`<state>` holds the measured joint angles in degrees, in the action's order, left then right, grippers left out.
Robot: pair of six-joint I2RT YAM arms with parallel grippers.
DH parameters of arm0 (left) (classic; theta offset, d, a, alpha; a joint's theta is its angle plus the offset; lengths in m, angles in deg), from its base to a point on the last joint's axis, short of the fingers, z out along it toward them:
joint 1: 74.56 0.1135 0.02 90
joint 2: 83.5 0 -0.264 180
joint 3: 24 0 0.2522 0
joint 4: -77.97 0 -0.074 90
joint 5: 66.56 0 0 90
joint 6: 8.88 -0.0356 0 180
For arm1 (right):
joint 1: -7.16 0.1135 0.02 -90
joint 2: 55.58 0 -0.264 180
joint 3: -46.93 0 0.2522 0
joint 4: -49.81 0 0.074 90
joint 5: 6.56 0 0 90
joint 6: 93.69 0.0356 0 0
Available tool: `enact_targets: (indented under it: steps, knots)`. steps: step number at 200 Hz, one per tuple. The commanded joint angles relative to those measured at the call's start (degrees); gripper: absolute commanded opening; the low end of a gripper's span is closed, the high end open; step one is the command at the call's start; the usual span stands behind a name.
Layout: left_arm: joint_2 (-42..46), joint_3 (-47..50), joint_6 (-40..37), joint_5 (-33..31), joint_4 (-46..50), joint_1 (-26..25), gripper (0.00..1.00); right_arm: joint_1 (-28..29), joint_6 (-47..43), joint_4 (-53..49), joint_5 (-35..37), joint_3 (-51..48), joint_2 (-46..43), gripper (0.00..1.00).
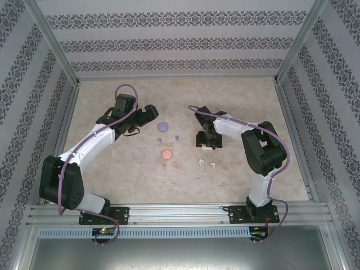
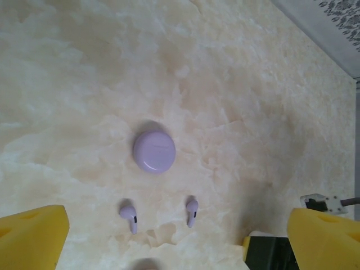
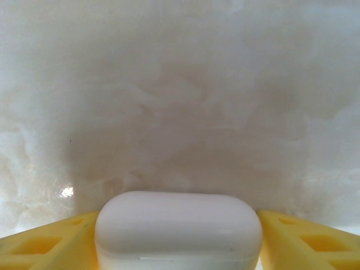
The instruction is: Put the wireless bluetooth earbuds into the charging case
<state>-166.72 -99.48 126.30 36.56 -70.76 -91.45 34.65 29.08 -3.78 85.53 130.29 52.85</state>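
Note:
A white charging case (image 3: 178, 228) sits lid-closed on the table between the yellow fingers (image 3: 48, 244) of my right gripper (image 3: 178, 247), which press against both its ends. In the top view that gripper (image 1: 207, 144) points down at mid-table. Two white earbuds (image 1: 199, 162) (image 1: 214, 165) lie just in front of it. My left gripper (image 1: 151, 112) hovers open, with nothing between its fingers, over a round purple case (image 2: 154, 151) and two purplish earbuds (image 2: 129, 214) (image 2: 192, 209). A pink case (image 1: 166, 153) has two pinkish earbuds (image 1: 163, 165) (image 1: 175, 165) in front of it.
The marble-patterned tabletop (image 1: 112, 180) is bare to the left, right and rear of the earbud cluster. Patterned walls and metal posts (image 1: 73, 84) enclose it on three sides. The right arm's black wrist (image 2: 270, 253) shows at the lower right of the left wrist view.

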Motion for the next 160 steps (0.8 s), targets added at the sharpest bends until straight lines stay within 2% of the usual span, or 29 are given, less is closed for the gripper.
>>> enact_targets:
  steps: [1,29,53,78,114,160]
  knots:
    - [-0.4,-2.8,2.2,-0.6,2.7,-0.9,1.00,-0.4,1.4,0.7,0.7,0.3,1.0,0.65]
    - [-0.1,-3.1,2.1,-3.4,3.9,-1.3,1.00,-0.4,2.9,2.0,-1.2,-0.5,-0.5,0.59]
    - [0.1,-1.7,1.2,-3.9,0.6,-1.6,1.00,-0.8,5.5,4.3,-3.1,-2.4,-3.9,0.55]
    - [0.9,2.1,-1.3,-1.9,-8.9,-2.2,1.00,-1.9,10.3,8.2,-5.6,-4.8,-9.7,0.54]
    - [0.7,9.3,-4.7,6.1,-27.1,-3.0,1.00,-5.4,19.7,14.2,-10.5,-5.1,-17.2,0.54]
    - [-3.5,13.3,-3.9,13.5,-43.3,-6.2,1.00,-8.1,36.7,22.8,-13.5,-3.6,-20.1,0.55]
